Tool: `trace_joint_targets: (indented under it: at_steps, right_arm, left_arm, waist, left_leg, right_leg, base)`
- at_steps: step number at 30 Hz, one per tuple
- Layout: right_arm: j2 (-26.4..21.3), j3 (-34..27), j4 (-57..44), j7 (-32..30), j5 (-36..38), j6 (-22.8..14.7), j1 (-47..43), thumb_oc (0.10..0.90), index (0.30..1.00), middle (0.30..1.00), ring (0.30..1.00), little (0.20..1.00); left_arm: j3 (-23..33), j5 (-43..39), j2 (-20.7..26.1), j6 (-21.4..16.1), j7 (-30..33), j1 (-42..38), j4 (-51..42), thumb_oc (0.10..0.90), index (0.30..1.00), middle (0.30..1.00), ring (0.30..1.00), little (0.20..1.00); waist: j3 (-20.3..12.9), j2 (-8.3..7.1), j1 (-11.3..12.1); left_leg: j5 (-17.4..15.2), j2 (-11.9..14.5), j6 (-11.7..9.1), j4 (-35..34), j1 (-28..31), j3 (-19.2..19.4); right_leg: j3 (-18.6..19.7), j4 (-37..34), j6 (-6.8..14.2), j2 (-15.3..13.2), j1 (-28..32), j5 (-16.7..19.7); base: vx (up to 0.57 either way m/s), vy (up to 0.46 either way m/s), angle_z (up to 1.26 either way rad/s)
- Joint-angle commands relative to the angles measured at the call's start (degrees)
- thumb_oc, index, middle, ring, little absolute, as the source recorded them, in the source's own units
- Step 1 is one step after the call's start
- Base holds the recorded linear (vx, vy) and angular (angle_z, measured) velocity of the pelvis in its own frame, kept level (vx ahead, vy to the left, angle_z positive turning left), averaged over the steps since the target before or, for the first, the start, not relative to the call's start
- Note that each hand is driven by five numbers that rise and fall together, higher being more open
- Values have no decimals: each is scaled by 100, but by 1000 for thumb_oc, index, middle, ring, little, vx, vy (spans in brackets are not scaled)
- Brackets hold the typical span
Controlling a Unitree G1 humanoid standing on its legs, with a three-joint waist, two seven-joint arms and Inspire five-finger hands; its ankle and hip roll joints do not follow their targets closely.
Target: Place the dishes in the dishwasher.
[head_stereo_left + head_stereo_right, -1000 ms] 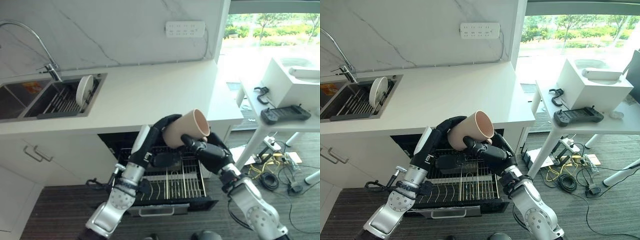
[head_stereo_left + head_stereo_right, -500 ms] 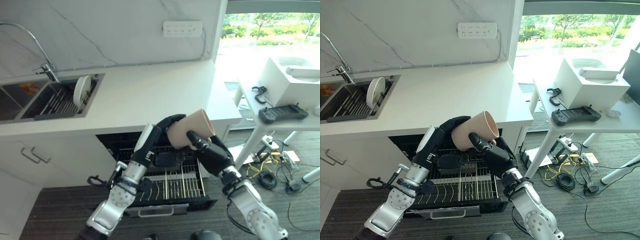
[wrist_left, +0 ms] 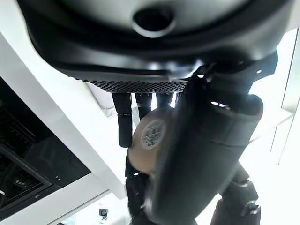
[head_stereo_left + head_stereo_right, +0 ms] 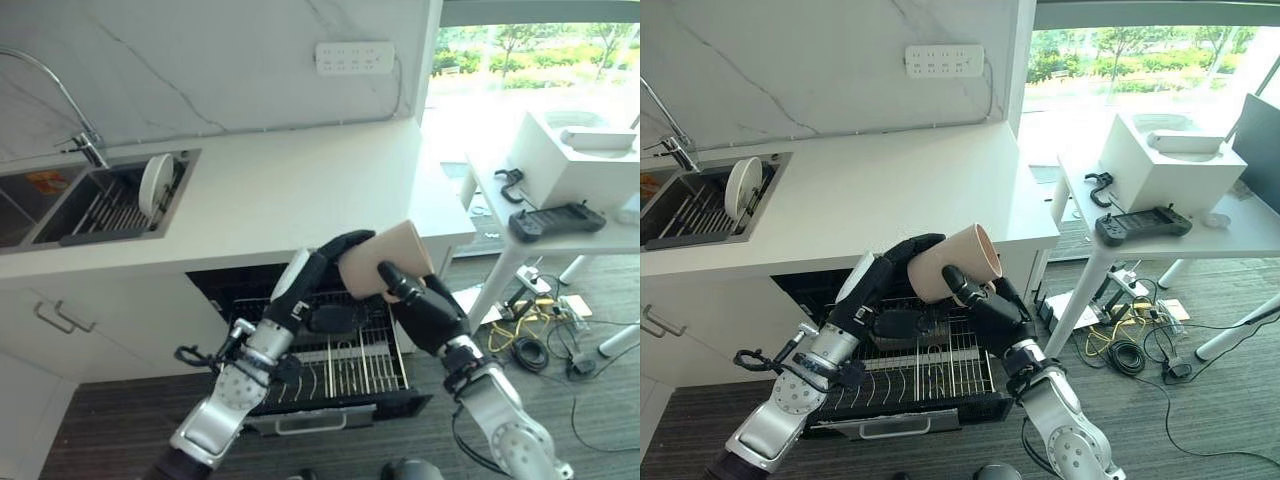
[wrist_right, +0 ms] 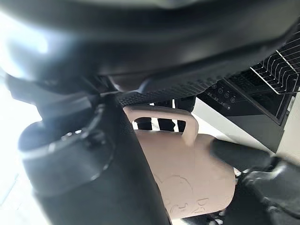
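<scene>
A tan mug (image 4: 385, 258) with a handle (image 5: 186, 125) hangs on its side in the air above the pulled-out dishwasher rack (image 4: 352, 368), mouth toward the right. My left hand (image 4: 335, 252) comes in from the lower left, and its fingers (image 3: 123, 123) curl over the mug's base end, where a round sticker (image 3: 151, 134) shows. From the lower right, my right hand (image 4: 428, 312) grips the mug's side and underside, thumb lying along the wall. A white plate (image 4: 154, 184) stands upright in the sink's rack.
The sink (image 4: 60, 208) and tap (image 4: 84, 146) are set in the white counter (image 4: 300, 190) at the left. The dishwasher opening lies under the counter's edge. A side table (image 4: 560, 215) with a white box and a black controller stands to the right, cables on the floor below.
The mug has tilted a little, so its mouth faces further away to the right. Both hands stay on it. The whole picture has shifted slightly with the camera.
</scene>
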Motion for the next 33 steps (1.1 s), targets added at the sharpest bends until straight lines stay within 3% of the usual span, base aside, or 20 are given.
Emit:
trace_joint_targets:
  at_steps: [1, 4, 16, 20, 22, 23, 24, 25, 33]
  right_arm:
    - [409, -511, -816, 216, 137, -790, -549, 400, 300, 300, 300, 300]
    - [433, -806, -747, 140, -63, -851, -476, 400, 300, 300, 300, 300]
    - [452, -1266, -642, 97, -123, -940, -408, 400, 300, 300, 300, 300]
    - [508, -1322, -579, 79, -257, -857, -389, 400, 300, 300, 300, 300]
    - [496, -1327, -559, 96, -242, -780, -396, 400, 300, 300, 300, 300]
    - [469, -1317, -589, 78, -217, -690, -401, 400, 300, 300, 300, 300]
    - [469, -1317, -589, 78, -217, -690, -401, 400, 300, 300, 300, 300]
    - [388, -1307, -619, 123, -187, -602, -383, 400, 300, 300, 300, 300]
    - [134, -1236, -603, 300, -169, -631, -306, 400, 300, 300, 300, 300]
  left_arm:
    - [278, -249, 125, -620, 133, -251, -498, 800, 900, 900, 900, 900]
    - [775, -316, 118, -652, 349, -78, -507, 800, 900, 900, 900, 900]
    - [1711, -396, 195, -502, 681, 322, -314, 800, 900, 900, 900, 900]
    - [1833, -1222, 36, 255, 325, 461, -82, 800, 900, 900, 900, 900]
    - [1797, -1208, -5, 487, 238, 490, 7, 800, 900, 900, 900, 900]
    - [1703, -1112, -8, 790, 15, 527, 110, 800, 900, 900, 900, 900]
    - [1703, -1112, -8, 790, 15, 527, 110, 800, 900, 900, 900, 900]
    - [1519, -839, 82, 1192, -340, 572, 280, 800, 900, 900, 900, 900]
    - [1325, -807, 461, 1864, -853, 614, 481, 800, 900, 900, 900, 900]
  waist:
    - [-211, -104, -45]
    - [-211, -92, 15]
    - [-232, -89, 141]
    - [-221, -79, 194]
    - [-210, -76, 202]
    - [-193, -71, 208]
    - [-193, -71, 208]
    - [-177, -54, 192]
    - [-53, 39, 142]
  left_leg:
    - [-810, 170, 34, 459, 88, -234]
    - [-787, 154, 24, 459, 68, -293]
    - [-750, 129, -2, 459, 22, -401]
    - [-729, 125, -12, 459, 4, -441]
    - [-725, 129, -14, 459, -1, -442]
    - [-715, 132, -16, 459, -9, -449]
    - [-715, 132, -16, 459, -9, -449]
    - [-709, 141, -21, 459, -19, -438]
    - [-655, 199, -42, 459, -62, -378]
  right_leg:
    - [67, -864, 811, -288, 722, 338]
    - [12, -864, 790, -310, 744, 333]
    - [-88, -864, 763, -341, 790, 279]
    - [-136, -864, 751, -345, 820, 254]
    - [-154, -864, 750, -349, 826, 251]
    - [-169, -864, 744, -350, 830, 246]
    - [-169, -864, 744, -350, 830, 246]
    - [-177, -864, 747, -345, 827, 235]
    - [-156, -864, 762, -310, 790, 217]
  base:
    - [0, 0, 0]
    - [0, 0, 0]
    - [1, 11, 6]
    - [16, 20, 8]
    - [6, 9, 17]
    - [0, 5, 11]
    - [-1, 17, 6]
    - [0, 0, 0]
    - [0, 0, 0]
